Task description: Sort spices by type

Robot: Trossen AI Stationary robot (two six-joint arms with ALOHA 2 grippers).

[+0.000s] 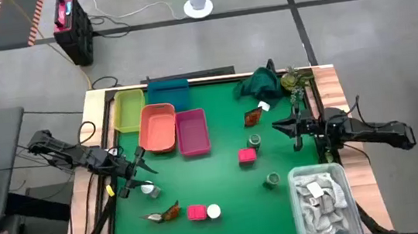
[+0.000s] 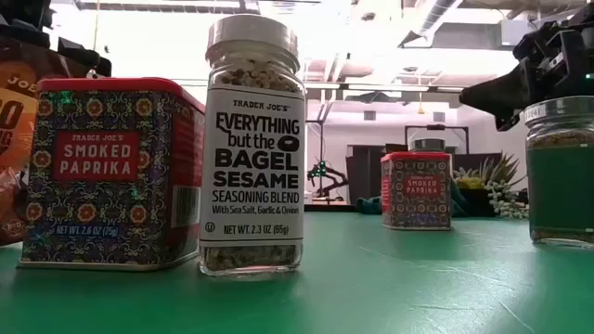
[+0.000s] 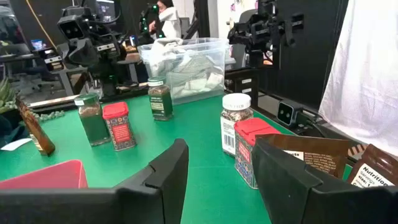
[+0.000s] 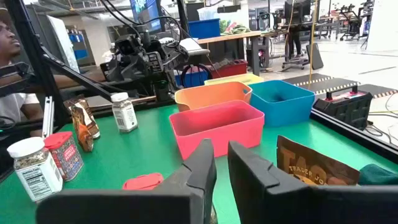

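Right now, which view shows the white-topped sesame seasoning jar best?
The low view: the jar stands close and upright, label fully readable, beside a paprika tin. The high view shows only its white lid. The left wrist view shows it small; the right wrist view catches it at the edge.

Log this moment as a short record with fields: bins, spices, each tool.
bins: yellow bin, orange bin, pink bin, blue bin, grouped at the table's far left
spices: paprika tins, green-topped jars, white-topped jars, brown sachets, scattered on the green mat
left tool: open, by a white-topped jar
right tool: slightly open, empty
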